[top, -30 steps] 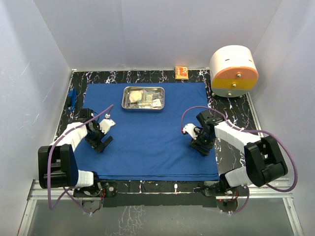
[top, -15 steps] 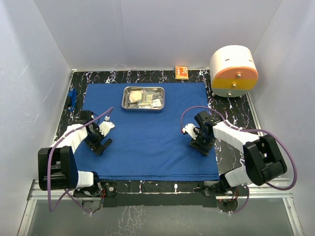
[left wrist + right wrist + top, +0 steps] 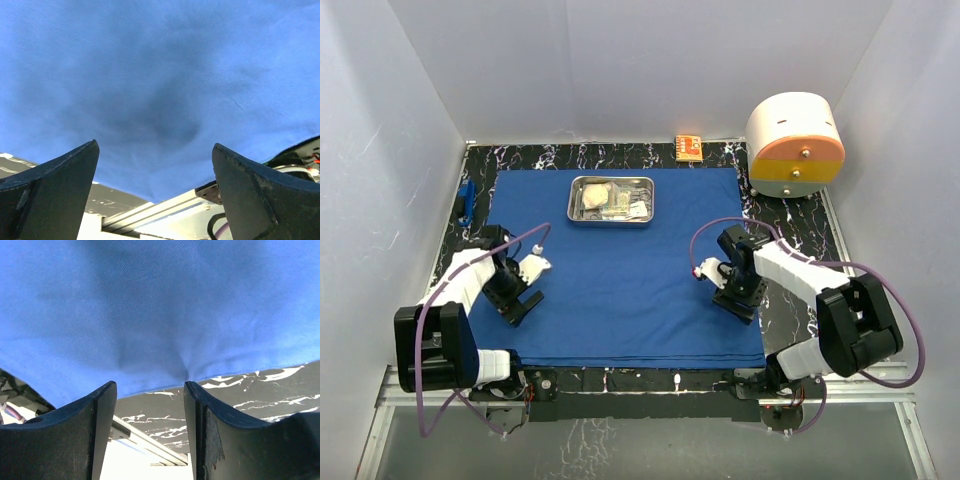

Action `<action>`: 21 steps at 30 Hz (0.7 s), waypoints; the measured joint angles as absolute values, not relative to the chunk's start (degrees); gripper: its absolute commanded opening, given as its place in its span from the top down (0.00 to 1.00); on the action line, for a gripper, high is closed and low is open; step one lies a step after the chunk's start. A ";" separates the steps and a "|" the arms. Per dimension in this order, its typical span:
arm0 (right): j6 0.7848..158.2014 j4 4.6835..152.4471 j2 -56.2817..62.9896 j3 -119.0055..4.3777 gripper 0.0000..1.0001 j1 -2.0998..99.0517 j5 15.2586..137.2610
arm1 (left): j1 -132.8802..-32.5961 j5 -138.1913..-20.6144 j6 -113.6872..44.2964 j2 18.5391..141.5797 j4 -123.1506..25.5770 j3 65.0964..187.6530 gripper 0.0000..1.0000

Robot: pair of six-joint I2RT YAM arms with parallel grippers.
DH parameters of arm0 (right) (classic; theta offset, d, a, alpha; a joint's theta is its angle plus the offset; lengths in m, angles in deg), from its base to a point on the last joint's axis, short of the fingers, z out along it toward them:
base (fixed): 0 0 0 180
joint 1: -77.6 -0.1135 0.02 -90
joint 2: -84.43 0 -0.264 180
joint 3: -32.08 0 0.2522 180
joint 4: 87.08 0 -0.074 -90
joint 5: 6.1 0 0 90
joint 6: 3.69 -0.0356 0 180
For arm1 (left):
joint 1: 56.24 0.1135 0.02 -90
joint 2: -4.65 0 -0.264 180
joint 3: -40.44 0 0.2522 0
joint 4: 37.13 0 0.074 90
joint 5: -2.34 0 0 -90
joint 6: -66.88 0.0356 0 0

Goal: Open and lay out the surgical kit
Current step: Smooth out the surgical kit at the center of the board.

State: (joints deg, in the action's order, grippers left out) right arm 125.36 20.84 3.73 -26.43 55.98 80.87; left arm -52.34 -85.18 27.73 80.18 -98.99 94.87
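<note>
The left pincer [image 3: 523, 300] hangs low over the left side of the blue cloth [image 3: 620, 285], jaws spread wide and empty. The cloth lies flat on the table, with the steel tray [image 3: 574, 200] near its far edge. The right pincer [image 3: 738, 298] hovers at the cloth's right edge, jaws half apart, gripping nothing.

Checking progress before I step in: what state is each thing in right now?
drape: unfolded, spread flat.
tray: upright on the drape's far part, holding packets, nothing laid out yet.
left jaws: wide open, empty, over the drape.
right jaws: partly open, empty, over the drape.
cylinder: off the drape, far right corner.
</note>
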 measured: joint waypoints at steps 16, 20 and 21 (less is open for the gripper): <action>116.18 29.29 1.63 -35.46 0.49 59.58 78.01 | -87.29 -68.11 14.77 84.03 -87.29 117.80 0.08; 114.03 31.00 -2.20 -35.22 0.49 61.37 79.10 | -96.90 -67.50 10.84 90.69 -80.19 118.19 0.09; 113.75 31.15 -2.68 -35.07 0.50 61.77 79.34 | -98.74 -67.46 10.07 92.55 -78.94 118.59 0.10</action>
State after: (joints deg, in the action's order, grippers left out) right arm 113.75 31.15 -2.68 -35.07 61.77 79.34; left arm -98.74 -67.46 10.07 92.55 -78.94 118.59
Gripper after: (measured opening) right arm 0.511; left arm 0.915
